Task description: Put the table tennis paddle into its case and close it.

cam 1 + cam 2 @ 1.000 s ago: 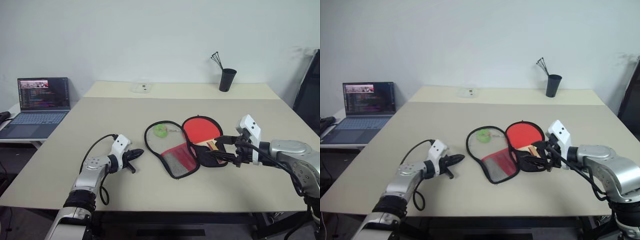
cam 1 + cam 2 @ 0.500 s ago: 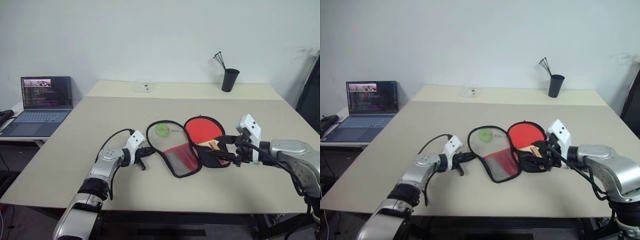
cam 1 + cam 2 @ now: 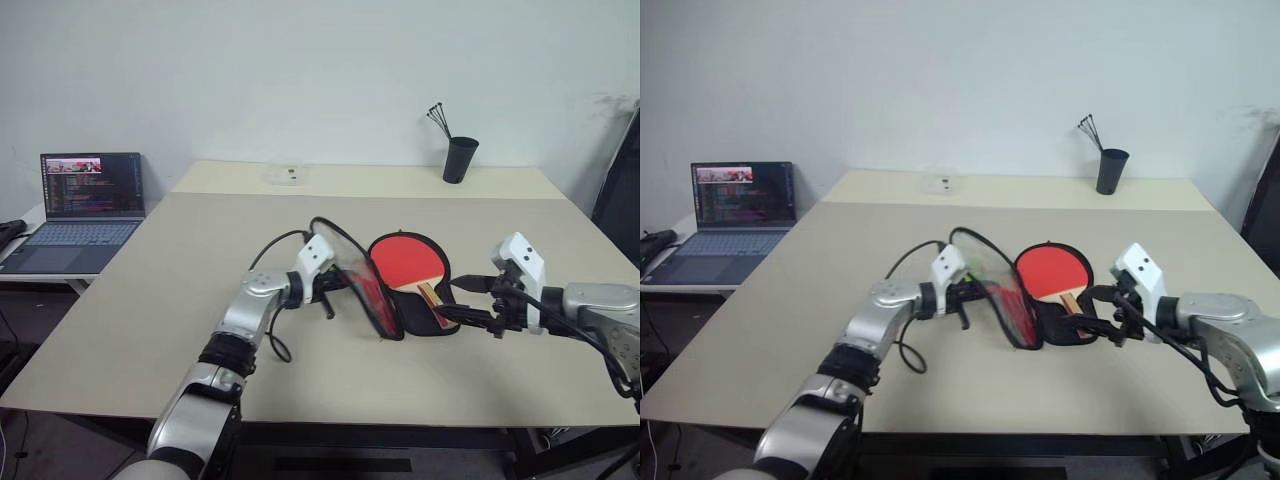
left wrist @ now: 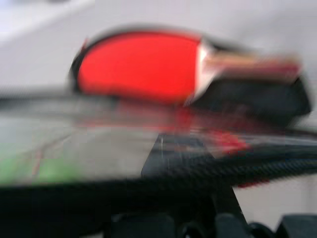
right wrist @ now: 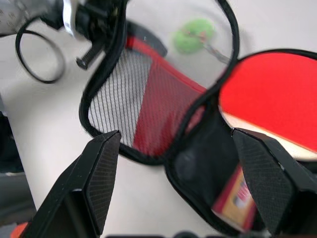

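Observation:
The table tennis paddle (image 3: 405, 258) lies red face up in the black lower half of the case (image 3: 425, 320), its wooden handle (image 5: 237, 206) pointing at my right gripper. The case's red mesh flap (image 3: 362, 288) stands tilted up on edge over the paddle's left side. My left gripper (image 3: 333, 284) is shut and pushes against the flap's black rim (image 4: 208, 171) from the left. A yellow-green ball (image 5: 191, 37) lies beyond the flap. My right gripper (image 3: 456, 298) is open, just right of the case's handle end and apart from it.
On the far side of the table (image 3: 150, 290) are a black cup with sticks (image 3: 458, 158) and a small clear box (image 3: 287, 176). An open laptop (image 3: 90, 200) sits on a lower surface to the left. A dark object stands at the right edge.
My left gripper swept right and up, reached the flat-lying flap and tipped it up on edge toward the paddle. My right gripper drew back a little to the right, off the handle end.

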